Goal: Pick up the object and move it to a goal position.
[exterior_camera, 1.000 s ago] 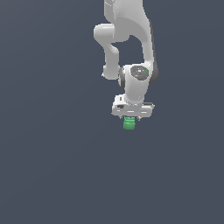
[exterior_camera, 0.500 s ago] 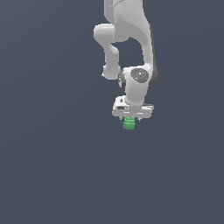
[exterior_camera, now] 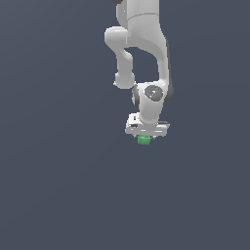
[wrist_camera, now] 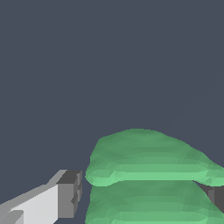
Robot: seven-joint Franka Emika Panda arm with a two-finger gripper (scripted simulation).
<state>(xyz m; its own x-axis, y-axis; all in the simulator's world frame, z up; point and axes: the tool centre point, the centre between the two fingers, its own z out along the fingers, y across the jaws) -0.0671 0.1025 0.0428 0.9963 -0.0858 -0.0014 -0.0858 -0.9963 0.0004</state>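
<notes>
The object point(exterior_camera: 144, 140) is a small bright green ridged block sitting just under the white hand in the exterior view. My gripper point(exterior_camera: 144, 138) is straddling it, so only the block's lower part shows below the hand. In the wrist view the object point(wrist_camera: 144, 175) fills the space between the fingers of the gripper point(wrist_camera: 144, 199). One grey fingertip pad point(wrist_camera: 70, 194) stands a narrow gap away from the block's side. The other fingertip point(wrist_camera: 216, 197) is mostly hidden behind the block. The jaws are open around the object.
A plain dark grey surface surrounds the arm in both views. The white arm point(exterior_camera: 141, 44) rises from the hand toward the top of the exterior view.
The hand has come down a little over the green block, so less of the block shows below it. The block itself has not moved.
</notes>
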